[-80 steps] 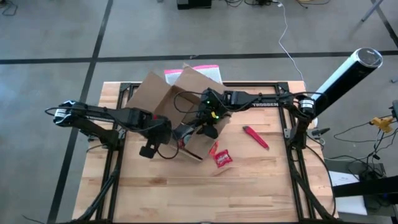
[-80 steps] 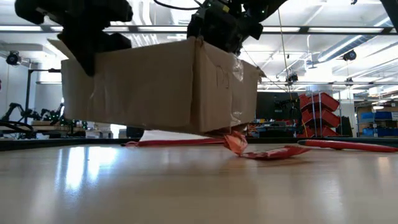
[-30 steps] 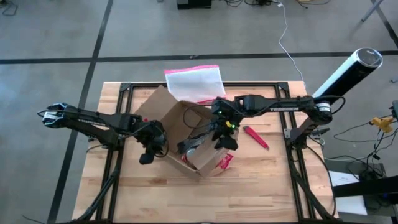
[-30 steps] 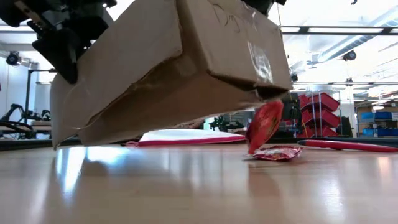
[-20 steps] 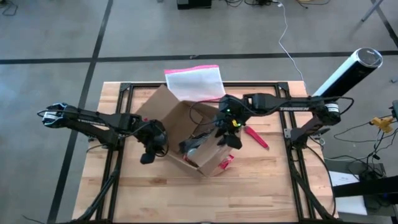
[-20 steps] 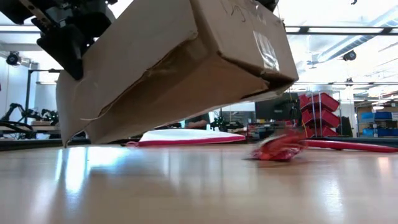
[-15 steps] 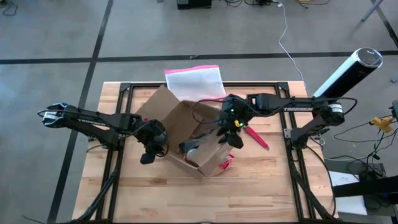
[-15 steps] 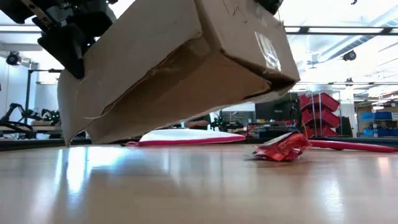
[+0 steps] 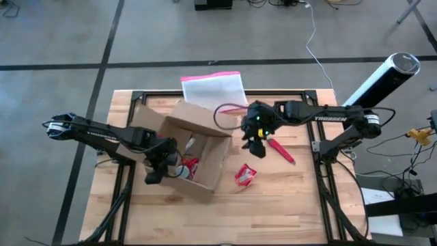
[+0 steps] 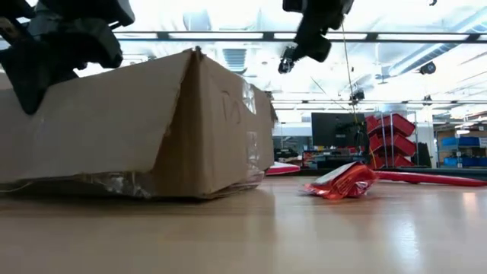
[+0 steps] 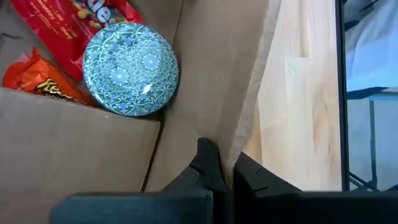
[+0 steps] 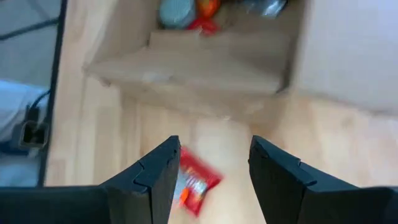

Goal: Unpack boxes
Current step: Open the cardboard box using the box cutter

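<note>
High view: box (image 9: 194, 154) sits open-side up on the desk (image 9: 287, 205), left of centre; left tool (image 11: 225, 167) pinches its front wall shut-tight, likely steadying it for emptying. Right tool (image 9: 254, 145) hangs above the desk just right of the box, fingers spread and empty, near a red packet (image 9: 244, 175) already out.

A workshop: concrete floor (image 9: 61, 41), red storage bins (image 10: 389, 128), ceiling strip lights (image 10: 228, 34).

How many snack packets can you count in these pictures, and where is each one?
3: a red packet on the table beside the box, and a red one and an orange one inside it. More may be hidden.
</note>
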{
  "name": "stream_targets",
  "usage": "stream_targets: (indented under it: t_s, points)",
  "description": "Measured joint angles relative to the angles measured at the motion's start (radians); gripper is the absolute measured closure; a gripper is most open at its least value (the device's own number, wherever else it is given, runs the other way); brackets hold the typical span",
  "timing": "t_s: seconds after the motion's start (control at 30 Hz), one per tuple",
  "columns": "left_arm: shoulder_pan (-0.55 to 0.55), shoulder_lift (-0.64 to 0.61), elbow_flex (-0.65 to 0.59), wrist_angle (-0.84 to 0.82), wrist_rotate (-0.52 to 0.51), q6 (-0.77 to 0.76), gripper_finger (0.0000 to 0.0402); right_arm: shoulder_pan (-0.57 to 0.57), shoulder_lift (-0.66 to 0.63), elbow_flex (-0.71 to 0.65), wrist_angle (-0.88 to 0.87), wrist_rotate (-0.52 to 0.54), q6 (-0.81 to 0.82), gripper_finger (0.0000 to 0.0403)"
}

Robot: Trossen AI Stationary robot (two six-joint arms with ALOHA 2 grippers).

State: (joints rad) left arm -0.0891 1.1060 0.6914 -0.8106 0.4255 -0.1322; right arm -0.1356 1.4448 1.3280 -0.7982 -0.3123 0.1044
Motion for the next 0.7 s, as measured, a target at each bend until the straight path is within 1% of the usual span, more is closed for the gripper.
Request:
stream_targets:
  t_s: [0.17, 0.27, 0.33, 0.4, 0.5, 0.7]
  points:
    - [0.000, 0.002, 0.000, 0.017, 0.011, 0.001, 0.0401, 0.033, -0.011, -0.088, 0.037, -0.019, 0.036, 0.0231]
    - [0.001, 0.002, 0.000, 0.030, 0.024, 0.001, 0.0399, 0.055, -0.025, -0.169, 0.120, -0.032, 0.084, 0.0229]
    - [0.001, 0.002, 0.000, 0.036, 0.034, -0.002, 0.0392, 0.061, -0.042, -0.232, 0.207, -0.038, 0.126, 0.0227]
    - [0.001, 0.002, 0.000, 0.039, 0.038, -0.013, 0.0380, 0.067, -0.060, -0.301, 0.291, -0.038, 0.178, 0.0227]
    - [0.001, 0.003, 0.000, 0.044, 0.041, -0.019, 0.0353, 0.083, -0.076, -0.386, 0.370, -0.053, 0.230, 0.0226]
    - [0.001, 0.004, 0.000, 0.044, 0.041, -0.026, 0.0283, 0.112, -0.084, -0.472, 0.398, -0.055, 0.236, 0.0226]
